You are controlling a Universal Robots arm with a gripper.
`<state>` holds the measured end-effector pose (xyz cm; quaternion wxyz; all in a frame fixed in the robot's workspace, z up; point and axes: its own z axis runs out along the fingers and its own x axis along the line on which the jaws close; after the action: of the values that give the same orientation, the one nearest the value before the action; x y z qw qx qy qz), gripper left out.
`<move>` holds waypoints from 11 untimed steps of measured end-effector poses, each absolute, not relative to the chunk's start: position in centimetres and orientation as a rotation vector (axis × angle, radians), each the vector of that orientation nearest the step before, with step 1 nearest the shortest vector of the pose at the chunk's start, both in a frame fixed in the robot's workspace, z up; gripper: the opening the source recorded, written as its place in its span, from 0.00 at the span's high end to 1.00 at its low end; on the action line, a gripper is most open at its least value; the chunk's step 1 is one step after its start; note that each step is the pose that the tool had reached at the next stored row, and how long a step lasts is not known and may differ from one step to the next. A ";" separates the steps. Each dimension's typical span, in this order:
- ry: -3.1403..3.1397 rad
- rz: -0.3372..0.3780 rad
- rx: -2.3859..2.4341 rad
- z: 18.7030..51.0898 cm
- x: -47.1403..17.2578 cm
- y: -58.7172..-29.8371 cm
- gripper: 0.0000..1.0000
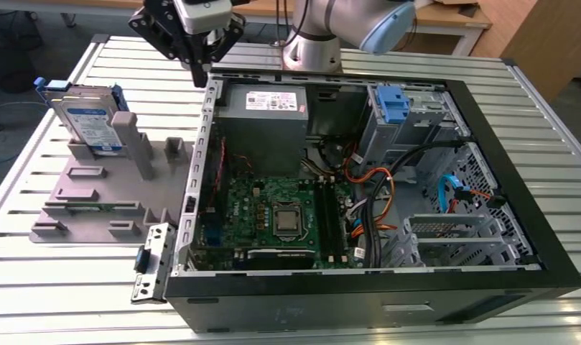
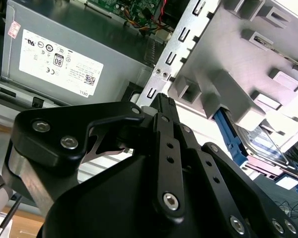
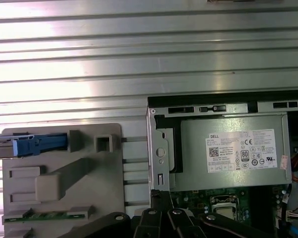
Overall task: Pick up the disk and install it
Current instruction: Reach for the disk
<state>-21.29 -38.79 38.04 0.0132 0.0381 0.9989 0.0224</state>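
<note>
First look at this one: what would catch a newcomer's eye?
The open case lies across the exterior view's middle and right, its green board bare. At that view's left, the disk stands upright in a grey fixture. The black hand hangs empty above the case wall that faces the fixture.

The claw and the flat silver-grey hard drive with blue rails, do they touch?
Apart. The exterior view shows the claw hanging at the open black computer case, while the hard drive stands in the grey plastic holder, a clear gap between.
</note>
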 end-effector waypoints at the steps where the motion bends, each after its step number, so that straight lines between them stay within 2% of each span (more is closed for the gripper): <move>1: 3.112 0.070 0.119 38.0 -21.4 -38.8 0.89; 11: 3.112 0.070 0.118 38.0 -22.0 -38.8 0.89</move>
<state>-21.99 -38.79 38.03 0.0132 0.0380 0.9989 0.0224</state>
